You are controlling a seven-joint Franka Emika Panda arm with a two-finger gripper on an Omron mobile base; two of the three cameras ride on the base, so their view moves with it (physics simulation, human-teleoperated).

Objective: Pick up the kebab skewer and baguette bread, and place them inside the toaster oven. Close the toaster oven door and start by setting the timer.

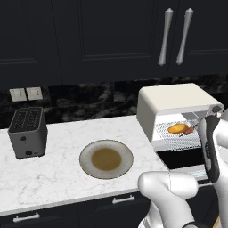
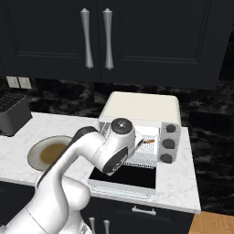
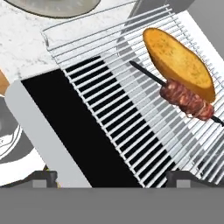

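Open hand (image 3: 112, 177), kebab skewer (image 3: 186, 99) apparently touching baguette bread (image 3: 179, 61), no legible writing

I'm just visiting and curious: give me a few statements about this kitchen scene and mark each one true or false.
1. The baguette bread lies on the wire rack of the toaster oven. True.
2. The kebab skewer sits on the plate. False: it rests on the rack, against the bread.
3. The toaster oven door is shut. False: it hangs open, folded down.
4. The gripper holds nothing, jaws apart. True.
5. The slot toaster stands right of the oven. False: it stands left of the plate.
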